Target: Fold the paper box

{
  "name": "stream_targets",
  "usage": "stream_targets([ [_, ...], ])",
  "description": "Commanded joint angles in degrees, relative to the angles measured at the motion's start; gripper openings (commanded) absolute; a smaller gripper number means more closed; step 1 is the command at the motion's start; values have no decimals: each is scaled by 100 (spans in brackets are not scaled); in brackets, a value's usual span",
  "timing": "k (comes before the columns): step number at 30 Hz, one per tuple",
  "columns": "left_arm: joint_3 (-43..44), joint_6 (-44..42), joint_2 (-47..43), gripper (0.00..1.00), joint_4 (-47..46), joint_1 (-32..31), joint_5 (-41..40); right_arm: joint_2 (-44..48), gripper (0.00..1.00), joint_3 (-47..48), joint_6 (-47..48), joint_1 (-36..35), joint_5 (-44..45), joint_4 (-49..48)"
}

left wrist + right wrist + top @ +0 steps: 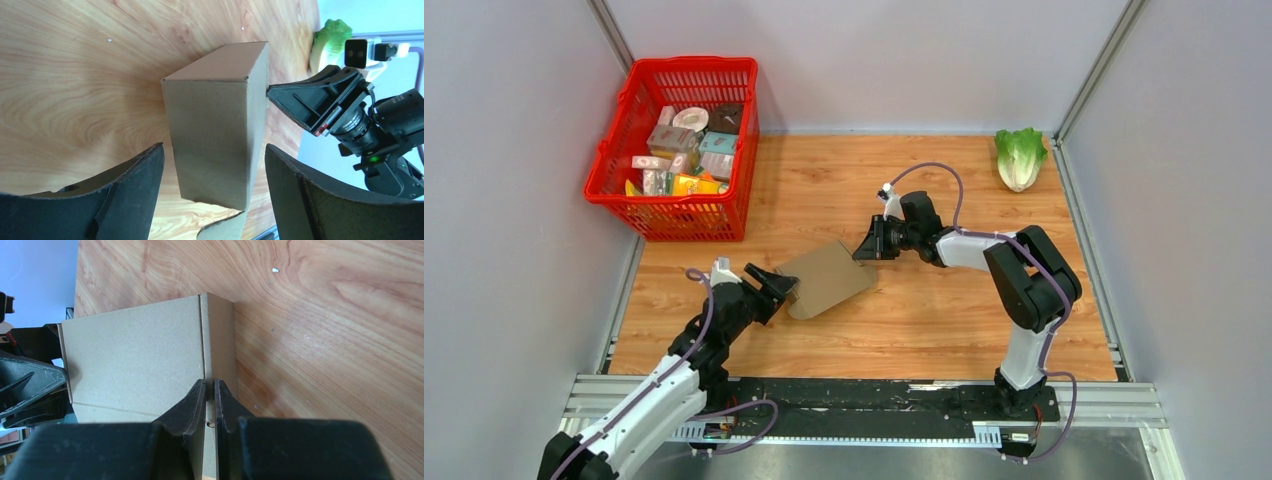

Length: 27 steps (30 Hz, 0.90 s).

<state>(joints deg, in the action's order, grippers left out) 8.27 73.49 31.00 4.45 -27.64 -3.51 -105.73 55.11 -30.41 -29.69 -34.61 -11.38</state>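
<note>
I log the left gripper (784, 287) nearest to me, lying to the near right of the red basket (667, 218). Its jaws are released, and the fingers (135, 192) are spread wide with a gap visible on each inner side. Between them sits the near end of the paper box (829, 277), plain brown cardboard resting on the wooden table (944, 320), right of the basket and nearer to me than its front wall. The left wrist view shows two faces of the box meeting at a sharp edge, with a loose flap at its near end. At the box's far right corner, further right of the basket, the right gripper (869, 245) meets the cardboard. Its jaws are clenched on a thin upright panel of the box, as far as its wrist view lets me judge, since the contact is partly hidden. The basket itself holds small printed packages (686, 150). A lettuce (1021, 157) lies far to the right of the basket, well apart from the box.
</note>
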Motion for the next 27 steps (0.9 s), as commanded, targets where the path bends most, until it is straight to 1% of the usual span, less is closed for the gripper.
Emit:
stream_targets([
  [1,-361,323,308,81,-1540,4,61,-158,11,-27,44,-10,112,74],
  [4,-344,314,678,81,-1876,4,104,-149,11,-36,27,-10,95,57],
  [6,-335,385,967,79,-2087,13,175,-158,12,-27,9,-10,95,39],
  [10,-309,420,1136,74,-2396,4,237,-149,12,-53,-8,-10,86,30],
  [13,-317,481,1083,65,-2378,4,175,-149,14,-36,-8,-10,77,39],
  [14,-335,508,1057,55,-2352,4,166,-141,16,-36,0,-19,77,39],
  [15,-335,517,979,48,-2326,4,158,-114,18,-44,-8,-19,86,39],
  [17,-274,491,864,37,-1976,13,157,-62,22,-45,27,-28,130,109],
  [19,-195,473,653,36,-1494,13,149,87,26,25,140,-28,226,345],
  [21,-194,508,408,35,-1290,4,175,254,36,96,290,-45,393,644],
  [22,-194,560,311,35,-1088,13,192,525,42,166,377,-63,629,993],
  [23,-186,587,214,35,-982,13,210,667,58,210,578,-98,788,1110],
  [24,-168,657,-4,35,-850,13,228,842,65,228,702,-116,946,1416],
  [25,-133,692,-128,35,-588,13,245,1166,71,272,860,-150,1295,1767],
  [26,-116,736,-252,35,-481,13,254,1378,81,281,1192,-290,1499,1936],
  [27,-98,815,-522,35,-280,13,263,1563,85,272,1422,-405,1719,2068],
])
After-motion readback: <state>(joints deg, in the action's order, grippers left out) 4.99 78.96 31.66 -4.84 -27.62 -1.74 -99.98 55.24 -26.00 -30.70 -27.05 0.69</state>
